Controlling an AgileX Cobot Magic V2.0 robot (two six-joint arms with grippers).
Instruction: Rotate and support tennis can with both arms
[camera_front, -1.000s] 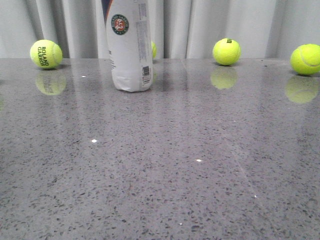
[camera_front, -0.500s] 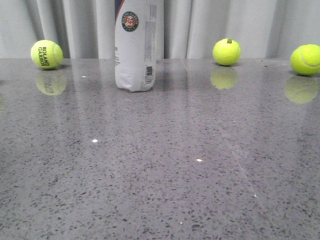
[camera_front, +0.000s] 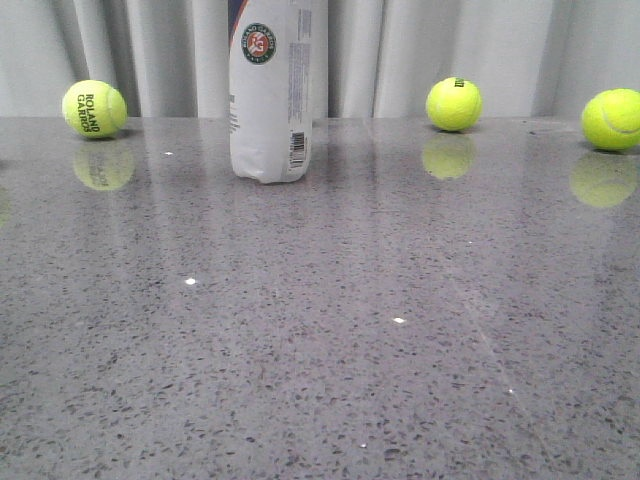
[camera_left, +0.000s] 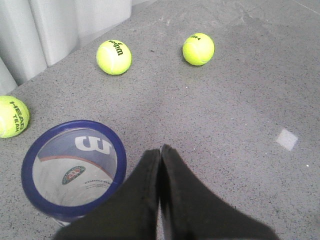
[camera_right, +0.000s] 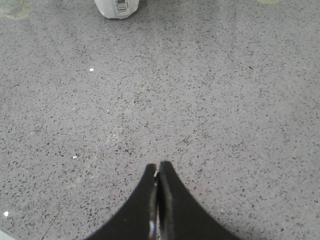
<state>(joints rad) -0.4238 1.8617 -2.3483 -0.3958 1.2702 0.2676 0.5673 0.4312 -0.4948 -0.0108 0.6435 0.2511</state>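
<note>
Far left, a tennis ball (camera_front: 94, 108) rests by the curtain. The tennis can (camera_front: 268, 95) is stood upright, unsupported, far side of the table (camera_front: 330, 330). Left gripper (camera_left: 160, 150) is held above its rim, fingers pressed together, empty; right gripper (camera_right: 158, 168) likewise closed, empty, well apart from it.

Matte black left tool (camera_left: 160, 150) and right tool (camera_right: 158, 167), each with tapered, blocky fingers.

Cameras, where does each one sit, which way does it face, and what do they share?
Front: low, facing forward over the table at the upright can; no arms show.
Left wrist: above the can, looking down; left gripper shut.
Right wrist: over bare table, right gripper shut, can base far off.
All three share the can.
</note>
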